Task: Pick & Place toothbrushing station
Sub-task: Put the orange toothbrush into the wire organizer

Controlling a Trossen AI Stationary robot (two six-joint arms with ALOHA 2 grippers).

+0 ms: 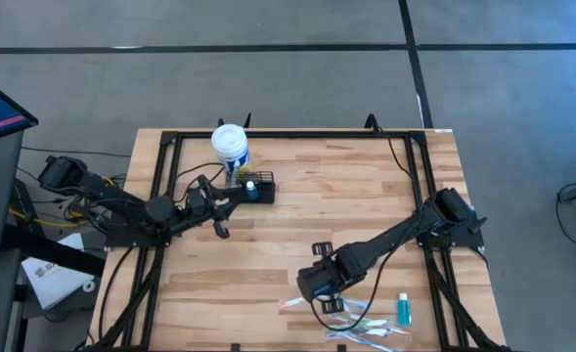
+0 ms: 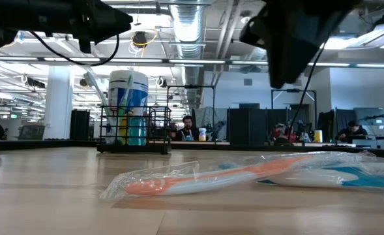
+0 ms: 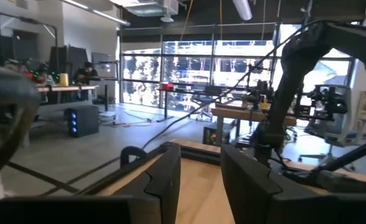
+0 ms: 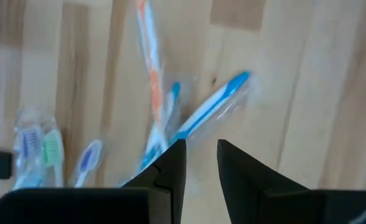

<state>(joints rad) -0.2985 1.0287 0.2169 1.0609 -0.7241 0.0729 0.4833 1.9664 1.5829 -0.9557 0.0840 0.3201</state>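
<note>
The toothbrushing station, a small black slotted caddy with blue items inside, stands on its base at the far left of the table, beside a white blue-labelled tub. In the low view the caddy stands in front of the tub. My left gripper hovers just left of the caddy and near it, pointing level across the table. Its fingers are open with nothing between them. My right gripper is open and points down over wrapped toothbrushes near the table's front right.
Several wrapped toothbrushes lie near the front edge, an orange one closest to the low camera. A small teal bottle lies beside them. A black frame runs along the table's far and side edges. Bare wood lies in the middle.
</note>
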